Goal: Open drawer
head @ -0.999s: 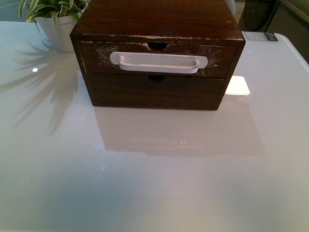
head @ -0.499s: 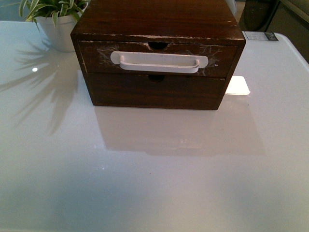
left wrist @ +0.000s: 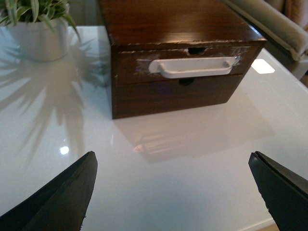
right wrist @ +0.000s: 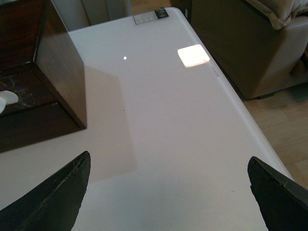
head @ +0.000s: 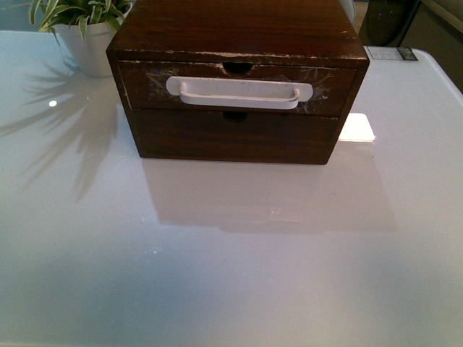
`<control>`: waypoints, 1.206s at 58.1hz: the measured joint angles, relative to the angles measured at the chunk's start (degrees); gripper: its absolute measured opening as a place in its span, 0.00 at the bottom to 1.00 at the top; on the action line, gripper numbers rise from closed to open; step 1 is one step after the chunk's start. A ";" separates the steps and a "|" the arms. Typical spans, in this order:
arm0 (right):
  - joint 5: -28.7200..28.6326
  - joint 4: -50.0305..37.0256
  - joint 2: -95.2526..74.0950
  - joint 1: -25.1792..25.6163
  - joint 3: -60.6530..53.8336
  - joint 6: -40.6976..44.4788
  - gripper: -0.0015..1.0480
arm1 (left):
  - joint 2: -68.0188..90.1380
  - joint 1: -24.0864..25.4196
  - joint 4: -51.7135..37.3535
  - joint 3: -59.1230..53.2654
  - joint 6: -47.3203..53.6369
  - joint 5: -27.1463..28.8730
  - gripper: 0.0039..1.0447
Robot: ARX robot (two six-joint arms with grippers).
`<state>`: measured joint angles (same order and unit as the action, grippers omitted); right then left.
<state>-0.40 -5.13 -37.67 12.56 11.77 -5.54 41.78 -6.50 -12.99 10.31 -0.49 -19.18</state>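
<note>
In the front view, the drawer [head: 145,90] sits shut at the top of a dark wooden box [head: 239,25], at the far middle of the glossy white worktop [head: 231,275]. Its white handle [head: 239,94] is untouched and no arm shows, so the whole pull is left to do. A potted plant [head: 83,36] stands just beside the box.

In the left wrist view, the left hand [left wrist: 172,161] hangs spread wide and empty, facing the box front, well short of the handle.

In the right wrist view, the right hand [right wrist: 168,159] is likewise released and empty over bare worktop. A sofa [right wrist: 240,43] and wood floor [right wrist: 284,125] lie beyond.
</note>
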 joint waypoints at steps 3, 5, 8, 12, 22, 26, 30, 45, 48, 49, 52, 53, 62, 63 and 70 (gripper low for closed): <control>-2.89 -2.71 -4.76 2.49 1.36 4.02 0.91 | 4.70 -1.20 -4.09 0.79 1.31 -0.24 0.92; -5.33 -3.52 -7.85 3.34 2.38 6.47 0.91 | 9.44 -2.47 -8.09 1.68 2.95 0.22 0.92; -6.95 -5.01 -11.39 3.45 3.52 10.73 0.91 | 14.05 -3.72 -12.07 2.67 4.68 -0.66 0.92; -9.53 -5.79 -15.89 2.82 5.40 17.00 0.91 | 19.30 -5.44 -16.70 4.00 7.74 -1.03 0.92; -13.00 -7.08 -24.87 -0.35 9.49 31.87 0.91 | 31.34 -9.01 -27.10 7.08 18.03 -4.94 0.92; -13.46 -7.76 -29.07 -2.14 10.91 39.95 0.91 | 36.48 -10.12 -31.56 8.37 22.40 -6.16 0.92; -14.32 -8.50 -32.74 -3.43 12.20 46.47 0.91 | 41.07 -11.04 -35.32 9.53 25.83 -7.65 0.92; -17.75 -10.95 -44.98 -5.57 18.47 65.44 0.91 | 53.31 -12.15 -39.76 15.04 35.34 -12.22 0.92; -18.75 -10.84 -46.49 -5.73 19.67 68.04 0.91 | 55.63 -12.13 -39.76 16.79 36.74 -12.68 0.92; -19.39 -10.86 -47.19 -5.81 20.26 68.74 0.91 | 56.06 -12.11 -39.76 17.16 36.85 -12.81 0.92; -20.65 -11.08 -48.54 -6.08 21.49 70.25 0.91 | 58.14 -12.02 -39.52 19.12 37.90 -13.29 0.92; -21.14 -11.26 -49.20 -6.27 22.05 71.10 0.91 | 58.51 -11.98 -39.47 19.54 38.07 -13.38 0.92; -21.90 -14.03 -55.04 -8.85 25.31 76.39 0.91 | 64.46 -11.28 -37.79 25.90 39.76 -13.42 0.92; -21.73 -14.19 -55.78 -9.31 25.53 77.18 0.91 | 65.59 -11.13 -37.48 27.08 39.85 -13.05 0.92; -21.05 -16.20 -61.75 -13.94 26.99 80.04 0.91 | 71.21 -10.54 -36.26 32.22 40.17 -10.97 0.92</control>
<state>-21.45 -21.32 -99.42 -1.39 38.76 74.50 112.99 -17.04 -49.25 42.52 39.68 -30.15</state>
